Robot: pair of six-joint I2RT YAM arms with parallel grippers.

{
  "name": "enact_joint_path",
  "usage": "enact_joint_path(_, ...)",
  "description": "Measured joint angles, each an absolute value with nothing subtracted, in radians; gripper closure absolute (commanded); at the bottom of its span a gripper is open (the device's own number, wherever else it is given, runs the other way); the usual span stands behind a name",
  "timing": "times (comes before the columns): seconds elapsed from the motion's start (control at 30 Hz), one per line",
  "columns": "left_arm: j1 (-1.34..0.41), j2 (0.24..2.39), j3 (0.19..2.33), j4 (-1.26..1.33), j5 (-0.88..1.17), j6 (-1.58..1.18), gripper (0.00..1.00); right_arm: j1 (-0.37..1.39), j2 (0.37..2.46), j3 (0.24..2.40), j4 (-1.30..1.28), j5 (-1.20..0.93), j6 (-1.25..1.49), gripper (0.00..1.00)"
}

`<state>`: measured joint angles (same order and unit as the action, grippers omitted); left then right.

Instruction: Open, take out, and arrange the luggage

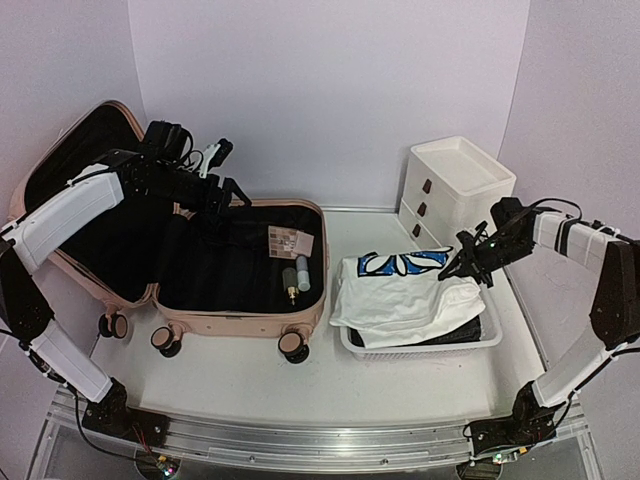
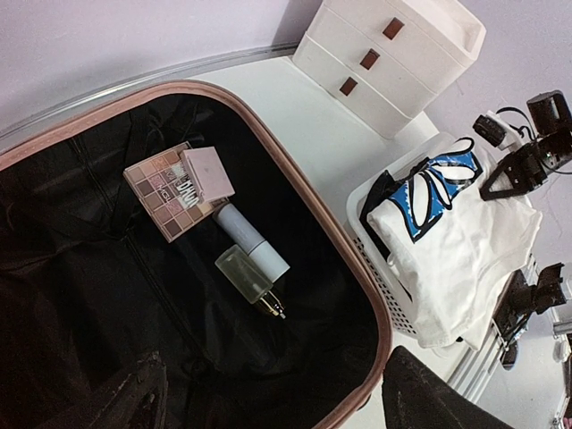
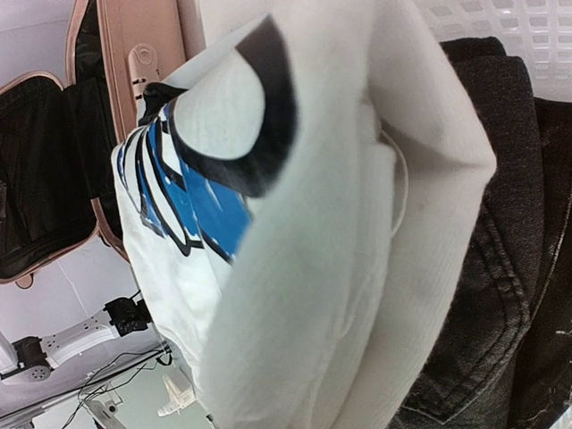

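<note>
Right gripper (image 1: 458, 268) low over white T-shirt (image 1: 400, 300) in basket (image 1: 420, 350), nearly closed, presumably seating unpacked clothing; left gripper (image 1: 225, 195) hangs wide above luggage (image 1: 240, 325) holding remaining cosmetics (image 2: 250, 255).

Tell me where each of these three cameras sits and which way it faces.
Top external: above and behind the bases, overlooking the open luggage and basket; left arm and right arm show.
Left wrist: above the luggage, facing the drawer unit; own fingers at bottom edge.
Right wrist: close over the shirt and jeans; no fingers visible.
Shared: all show the shirt.
</note>
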<state>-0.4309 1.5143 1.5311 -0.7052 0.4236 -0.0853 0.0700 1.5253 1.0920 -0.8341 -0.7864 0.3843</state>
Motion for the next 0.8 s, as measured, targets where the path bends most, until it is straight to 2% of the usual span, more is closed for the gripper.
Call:
enact_joint_path(0.27, -0.431, 1.514, 1.531, -0.705, 0.424, -0.091, 0.17, 0.043, 1.525, 1.052, -0.8, -0.77, 0.353, 1.0)
enact_joint_path(0.3, -0.431, 1.514, 1.531, -0.705, 0.424, -0.095, 0.17, 0.04, 1.525, 1.049, -0.796, -0.764, 0.348, 0.95)
enact_joint_path(0.43, -0.431, 1.514, 1.531, -0.705, 0.425, -0.105, 0.17, 0.038, 1.525, 1.045, -0.795, -0.715, 0.331, 0.48)
enact_joint_path(0.5, -0.431, 1.514, 1.531, -0.705, 0.426, -0.106, 0.17, 0.036, 1.524, 1.053, -0.839, -0.641, 0.297, 0.37)
enact_joint_path(0.7, -0.431, 1.514, 1.531, -0.705, 0.425, -0.106, 0.16, 0.034, 1.469, 1.184, -1.134, -0.36, 0.219, 0.39)
enact_joint_path(0.8, -0.431, 1.515, 1.531, -0.705, 0.426, -0.11, 0.17, 0.049, 1.382, 1.219, -1.233, -0.339, 0.203, 0.46)
